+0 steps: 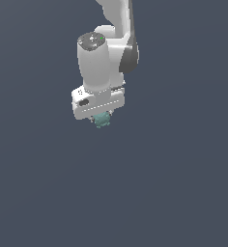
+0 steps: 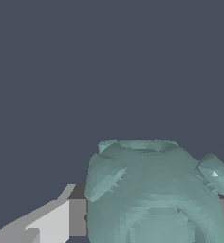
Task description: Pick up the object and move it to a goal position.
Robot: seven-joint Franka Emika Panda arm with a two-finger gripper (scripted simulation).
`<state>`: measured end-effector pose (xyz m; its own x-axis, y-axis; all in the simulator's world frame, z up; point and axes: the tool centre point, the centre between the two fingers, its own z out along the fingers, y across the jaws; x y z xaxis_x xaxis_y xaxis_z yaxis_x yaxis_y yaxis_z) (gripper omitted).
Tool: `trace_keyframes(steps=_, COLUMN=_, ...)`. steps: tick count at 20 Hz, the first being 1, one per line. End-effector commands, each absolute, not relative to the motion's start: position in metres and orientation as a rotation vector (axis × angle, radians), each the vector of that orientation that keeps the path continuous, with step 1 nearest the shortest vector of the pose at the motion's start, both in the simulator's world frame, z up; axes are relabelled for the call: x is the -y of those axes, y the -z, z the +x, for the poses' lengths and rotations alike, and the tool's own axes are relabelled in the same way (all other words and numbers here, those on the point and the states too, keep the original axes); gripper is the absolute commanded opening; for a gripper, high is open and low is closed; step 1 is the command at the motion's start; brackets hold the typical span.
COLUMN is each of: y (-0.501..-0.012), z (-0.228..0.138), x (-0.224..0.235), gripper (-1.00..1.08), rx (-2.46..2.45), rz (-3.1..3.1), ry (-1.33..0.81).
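The object point(image 1: 103, 119) is a small teal-green bumpy lump that shows under the white gripper point(image 1: 101, 118) in the exterior view. In the wrist view the object point(image 2: 154, 194) fills the lower part of the picture, with knobs on its sides, and sits between the grey fingers point(image 2: 47, 220). The fingers press against both of its sides, so the gripper is shut on it. Most of the object is in sight below the hand in the exterior view.
A plain dark grey-blue surface point(image 1: 174, 183) fills the background all around. The white arm point(image 1: 113, 43) reaches in from the top of the exterior view.
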<state>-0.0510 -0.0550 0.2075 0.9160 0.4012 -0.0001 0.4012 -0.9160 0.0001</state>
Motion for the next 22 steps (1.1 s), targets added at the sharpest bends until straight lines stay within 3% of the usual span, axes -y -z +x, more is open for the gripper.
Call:
trace_keyframes(steps=1, y=-0.233, z=-0.061, x=0.060, gripper=-1.00, rx=-0.644, rz=3.075, ry=-0.001)
trace_keyframes(steps=12, y=-0.319, z=-0.092, x=0.079, gripper=-1.00, rx=-0.645, rz=3.076, ry=-0.001)
trace_keyframes(steps=22, y=-0.344, z=-0.099, x=0.085, gripper=-1.00, rx=-0.644, rz=3.075, ry=0.000)
